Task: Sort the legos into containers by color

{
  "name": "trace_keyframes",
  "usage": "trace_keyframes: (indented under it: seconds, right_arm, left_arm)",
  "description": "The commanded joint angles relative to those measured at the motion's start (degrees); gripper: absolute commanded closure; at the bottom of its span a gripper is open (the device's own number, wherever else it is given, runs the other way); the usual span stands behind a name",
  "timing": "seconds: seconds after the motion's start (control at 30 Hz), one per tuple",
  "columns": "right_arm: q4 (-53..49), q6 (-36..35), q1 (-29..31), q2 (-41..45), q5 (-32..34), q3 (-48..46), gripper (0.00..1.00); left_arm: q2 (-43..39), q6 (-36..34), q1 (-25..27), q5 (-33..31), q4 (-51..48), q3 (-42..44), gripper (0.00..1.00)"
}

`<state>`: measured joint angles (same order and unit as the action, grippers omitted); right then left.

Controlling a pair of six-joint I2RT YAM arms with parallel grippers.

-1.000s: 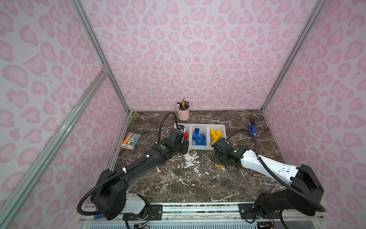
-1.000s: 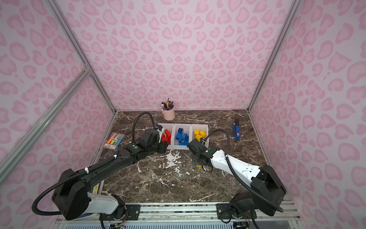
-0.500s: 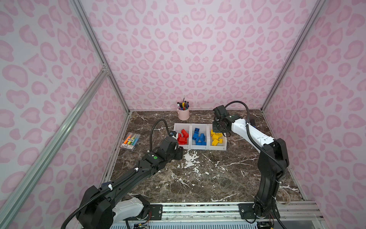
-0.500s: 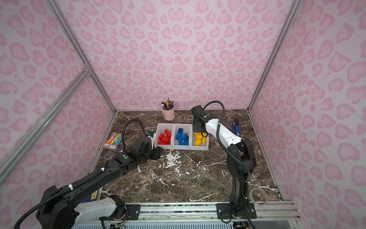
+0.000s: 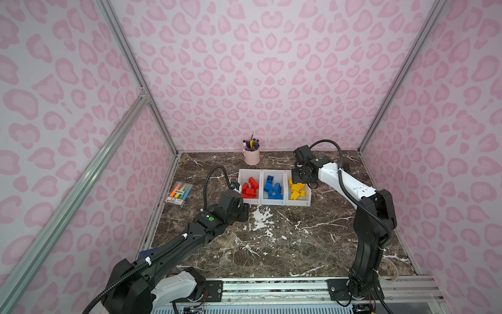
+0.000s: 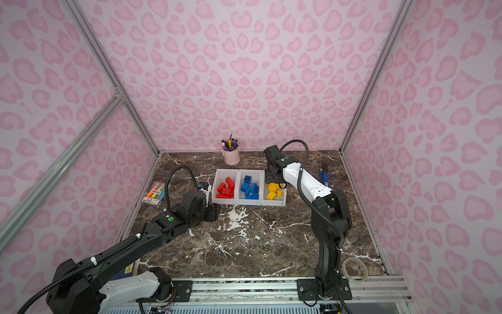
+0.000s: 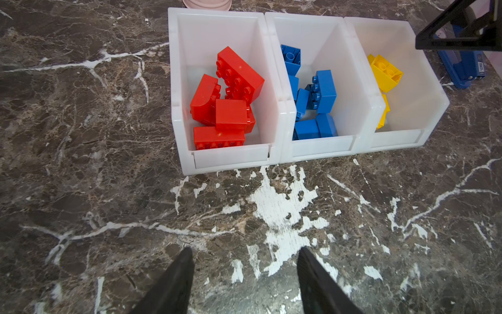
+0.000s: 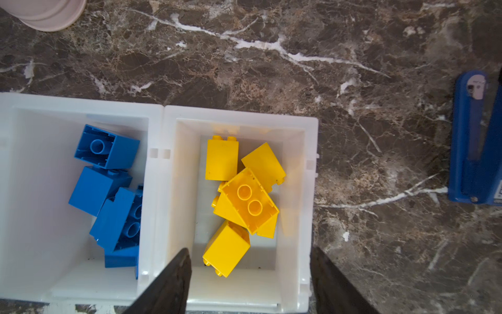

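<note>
Legos: every one in view lies in the bins [image 5: 273, 202], mid-frame in both top views; none shows on the table [image 5: 271, 244].
Sorting: red legos [image 7: 228, 100] are in the left bin of the row, blue legos [image 7: 316, 95] in the middle and yellow legos [image 8: 244, 195] in the right, as the top views show them.
Left claw [image 7: 244, 251]: spread and empty, well above bare table just in front of the red bin.
Right claw [image 8: 250, 251]: spread with nothing between the fingers, above the yellow bin.
Handling: likely light, rigid and hollow; a pinch should not crush them.
Grip: the glossy sides look slippery, so they are best taken across two flat opposite walls, not over studs or a corner.
Catch: they lie jumbled and tilted, some open side up, so a clean pair of faces is not always offered.
Shape: chunky blocks, square and oblong, with round studs on one face and an open underside with tubes; one red piece has a curved edge.
Bins: white, slightly translucent plastic with stiff walls and a low front lip, joined side by side.
Table: dark marble pattern with white veins, flat and hard.
Others: a pink cup [image 5: 251, 159] of pens stands behind the bins, a blue tool [image 6: 324, 175] lies to their right and a highlighter pack [image 5: 179, 193] at left.
</note>
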<state>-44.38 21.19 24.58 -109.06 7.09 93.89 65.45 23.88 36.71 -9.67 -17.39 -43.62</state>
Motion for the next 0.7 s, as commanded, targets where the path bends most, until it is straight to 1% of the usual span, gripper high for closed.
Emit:
trace_keyframes:
  seconds: [0.0,0.2,0.37,0.43,0.53,0.67]
  right_arm:
    - [0.2,-0.3,-0.1,0.8,0.6,-0.7,0.30]
    - [0.5,-0.1,-0.2,2.5,0.3,-1.6,0.30]
    - [1.8,-0.8,-0.2,6.0,1.1,-3.8,0.30]
    - [4.1,-0.9,-0.5,8.2,1.2,-6.4,0.30]
    - [7.1,-0.9,-1.5,11.4,1.6,-11.3,0.31]
    - [10.3,-1.7,-3.8,15.7,2.0,-16.9,0.31]
  left_arm:
    - [-0.4,0.2,-0.1,-1.1,0.3,0.2,0.37]
    - [-1.2,0.2,-0.1,-2.4,0.1,0.3,0.37]
    - [-2.9,0.0,-0.1,-6.1,-0.3,0.2,0.36]
    - [-4.3,-0.2,-0.1,-8.2,-0.5,0.3,0.35]
    - [-7.1,-0.5,-0.2,-12.9,-0.1,1.3,0.33]
    - [-11.3,-0.4,-0.9,-20.2,2.2,3.9,0.25]
